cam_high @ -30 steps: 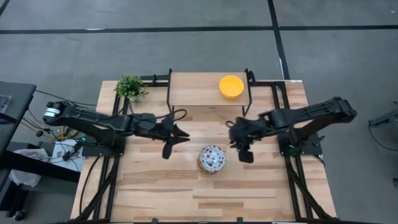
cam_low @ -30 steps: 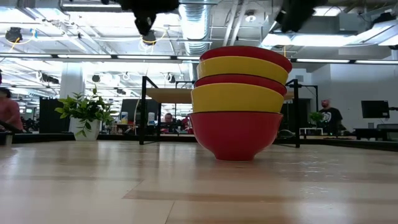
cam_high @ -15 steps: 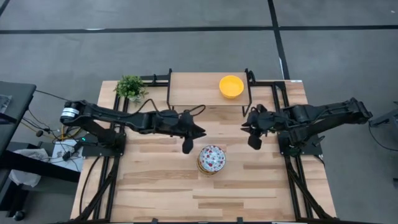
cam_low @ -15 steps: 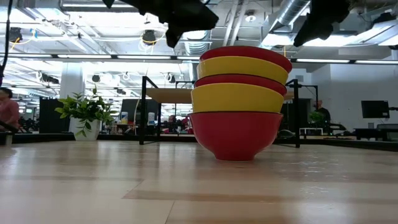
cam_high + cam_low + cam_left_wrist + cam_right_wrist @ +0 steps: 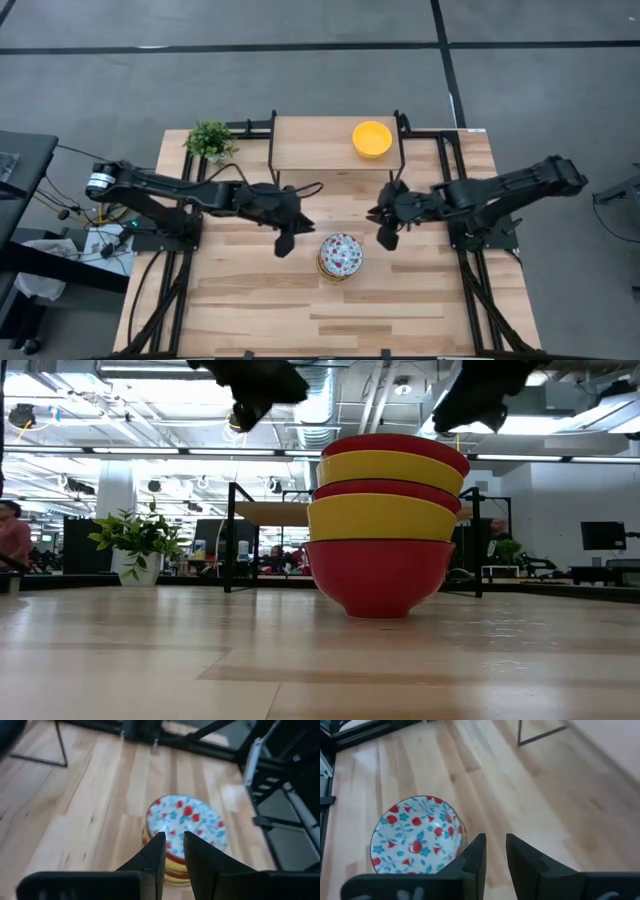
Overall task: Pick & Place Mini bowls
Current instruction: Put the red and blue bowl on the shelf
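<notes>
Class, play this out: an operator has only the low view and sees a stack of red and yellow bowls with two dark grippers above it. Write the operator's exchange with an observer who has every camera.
Operator: What does the top bowl look like inside?
Observer: The top bowl is white inside, with red and blue flowers.
Operator: Is any bowl away from the stack?
Observer: Yes, one yellow bowl sits alone on the raised shelf at the table's far edge.
Operator: Which gripper is which?
Observer: The left gripper hovers beside the stack on its left, the right gripper on its right.
</notes>
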{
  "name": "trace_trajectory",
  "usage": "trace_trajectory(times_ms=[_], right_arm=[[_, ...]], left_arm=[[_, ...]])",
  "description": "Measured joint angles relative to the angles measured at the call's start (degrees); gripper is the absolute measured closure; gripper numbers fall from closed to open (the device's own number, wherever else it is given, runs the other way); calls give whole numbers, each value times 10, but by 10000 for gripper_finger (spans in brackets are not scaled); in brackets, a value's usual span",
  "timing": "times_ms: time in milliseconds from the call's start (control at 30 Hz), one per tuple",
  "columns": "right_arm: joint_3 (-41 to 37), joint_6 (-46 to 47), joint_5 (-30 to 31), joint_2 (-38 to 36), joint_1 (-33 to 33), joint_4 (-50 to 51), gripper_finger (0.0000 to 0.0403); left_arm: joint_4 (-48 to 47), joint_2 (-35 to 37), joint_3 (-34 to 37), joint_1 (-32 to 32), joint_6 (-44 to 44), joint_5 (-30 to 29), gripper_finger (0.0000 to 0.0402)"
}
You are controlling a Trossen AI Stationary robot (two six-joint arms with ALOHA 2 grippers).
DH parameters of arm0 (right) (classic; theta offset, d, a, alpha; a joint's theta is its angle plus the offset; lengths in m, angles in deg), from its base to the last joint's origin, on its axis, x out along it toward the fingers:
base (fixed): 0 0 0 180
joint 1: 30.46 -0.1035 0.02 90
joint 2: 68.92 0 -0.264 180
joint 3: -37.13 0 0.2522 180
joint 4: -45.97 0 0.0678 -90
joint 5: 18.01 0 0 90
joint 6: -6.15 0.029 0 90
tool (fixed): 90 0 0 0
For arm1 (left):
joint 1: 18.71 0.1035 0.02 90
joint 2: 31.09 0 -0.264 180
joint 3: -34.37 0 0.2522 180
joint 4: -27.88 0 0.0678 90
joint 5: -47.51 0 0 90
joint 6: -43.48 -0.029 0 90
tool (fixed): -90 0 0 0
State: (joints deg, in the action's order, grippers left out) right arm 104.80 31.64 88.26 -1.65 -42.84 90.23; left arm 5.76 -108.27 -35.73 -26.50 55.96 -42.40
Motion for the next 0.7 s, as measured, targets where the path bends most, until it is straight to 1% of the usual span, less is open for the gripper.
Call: trace_trajectory(times_ms=[100, 200, 433, 567, 700], right_arm=[[0, 18, -15, 38, 0, -41, 339], [0, 21, -29, 67, 0, -77, 339], [0, 45, -58, 110, 0, -95, 339], [0, 46, -90, 126, 0, -106, 339], [1, 46, -97, 138, 0, -108, 339]], left_arm=[[-1, 36, 15, -14, 1, 0, 334], [-2, 72, 41, -25, 20, 0, 334], [21, 132, 108, -37, 72, -6, 334], [63, 143, 139, -37, 76, -21, 334], [133, 140, 162, -37, 76, -24, 334]])
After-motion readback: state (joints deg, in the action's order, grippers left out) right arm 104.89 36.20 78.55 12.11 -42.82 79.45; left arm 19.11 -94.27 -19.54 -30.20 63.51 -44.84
